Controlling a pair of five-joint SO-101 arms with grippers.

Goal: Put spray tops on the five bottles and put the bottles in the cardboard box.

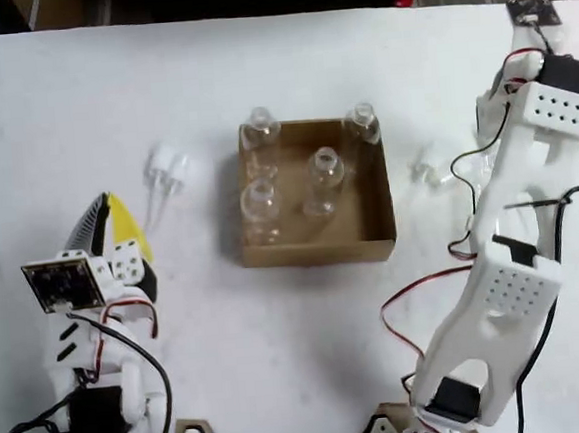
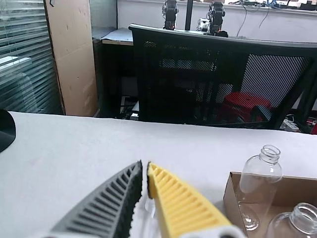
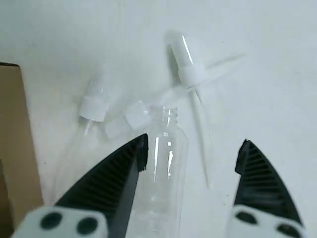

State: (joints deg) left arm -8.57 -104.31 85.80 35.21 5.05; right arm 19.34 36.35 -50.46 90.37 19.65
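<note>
Right wrist view puts the right hand (image 3: 193,147), fingers spread apart, over the uncapped bottle (image 3: 166,163). The bottle lies on its side on the surface (image 3: 257,29) between the cardboard box (image 1: 317,249) and the right edge. Its long axis runs between the fingers, neck pointing away toward loose spray tops (image 3: 188,64). The left hand (image 2: 144,171), fingers together, sits well apart near the left edge.

The table (image 1: 281,358) is white. Near its middle stands an open cardboard box (image 1: 317,252). In the high view, white spray tops (image 1: 166,171) lie close together on the table left of the box, a little apart from it. Right of the box a clear bottle (image 3: 166,153) lies on its side with an open neck. More tops (image 3: 187,64) lie around this neck.
</note>
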